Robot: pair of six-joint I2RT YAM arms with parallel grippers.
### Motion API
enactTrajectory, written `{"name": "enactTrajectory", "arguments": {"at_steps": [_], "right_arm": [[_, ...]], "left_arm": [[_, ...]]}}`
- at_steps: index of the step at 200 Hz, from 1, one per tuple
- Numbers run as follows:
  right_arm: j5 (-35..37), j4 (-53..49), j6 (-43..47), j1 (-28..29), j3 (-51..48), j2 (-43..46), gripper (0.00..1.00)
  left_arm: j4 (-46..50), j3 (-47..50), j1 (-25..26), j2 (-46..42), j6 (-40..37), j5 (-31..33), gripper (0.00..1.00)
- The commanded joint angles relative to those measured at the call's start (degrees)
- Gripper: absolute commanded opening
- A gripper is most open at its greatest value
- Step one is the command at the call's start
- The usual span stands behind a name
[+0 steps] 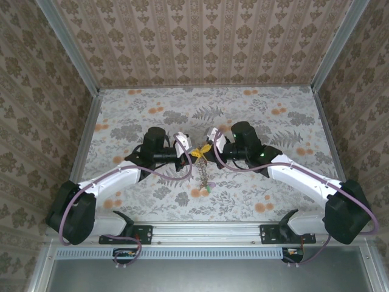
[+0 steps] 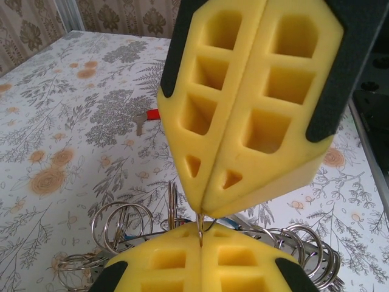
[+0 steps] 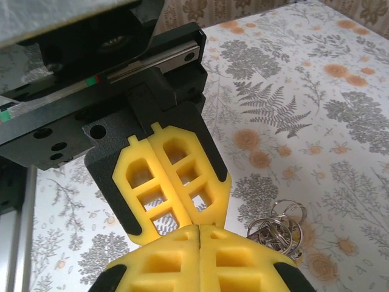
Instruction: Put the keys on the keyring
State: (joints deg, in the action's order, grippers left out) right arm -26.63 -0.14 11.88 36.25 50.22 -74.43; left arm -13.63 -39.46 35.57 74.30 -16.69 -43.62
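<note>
A table (image 1: 152, 109) seen from above is covered in a pale cloth printed with grey ferns, leaves and small orange flowers. Three walls close it in: a back wall (image 1: 206, 42), a left wall (image 1: 30, 91) and a right wall (image 1: 364, 91), all papered in beige with brown damask motifs in stripes. Grey metal posts (image 1: 67, 45) run along the two back corners. A silver rail (image 1: 206, 231) spans the near edge, with a slotted strip (image 1: 206, 250) and a dull grey panel (image 1: 206, 274) below it.
</note>
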Motion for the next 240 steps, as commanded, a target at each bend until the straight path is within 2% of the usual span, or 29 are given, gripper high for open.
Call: {"name": "enactTrajectory", "arguments": {"at_steps": [1,88,187,198,213,228,240], "right_arm": [[7.9,0.3,0.7,0.5,1.2,-0.3,0.0],[12.8,-1.7,-4.0,0.3,0.7,0.8,0.0],[10.7,-6.7,-10.5,-2.5,2.2,-1.0,0.0],[9.2,-7.5,-10.1,-2.8,2.3,-1.3,0.05],[8.3,-9.2,-9.7,-2.8,2.9,-1.5,0.04],[8.6,-10.0,-9.5,-2.8,3.0,-1.3,0.13],[8.5,-10.5,-8.7,-2.9,2.9,-1.1,0.16]], "left_arm": [[-3.3,-0.4,0.6,0.0,0.1,-3.3,0.0],[-2.9,0.0,0.6,-0.2,-1.4,-2.6,0.0],[-4.3,1.0,0.6,-0.2,-1.6,-1.1,0.0],[-4.6,1.1,0.6,-0.2,-1.5,-1.2,0.0],[-4.5,1.1,0.5,-0.1,-1.5,-1.3,0.0],[-4.6,1.1,0.6,-0.1,-1.6,-1.3,0.0],[-4.7,1.1,0.6,0.0,-1.5,-1.4,0.0]]}}
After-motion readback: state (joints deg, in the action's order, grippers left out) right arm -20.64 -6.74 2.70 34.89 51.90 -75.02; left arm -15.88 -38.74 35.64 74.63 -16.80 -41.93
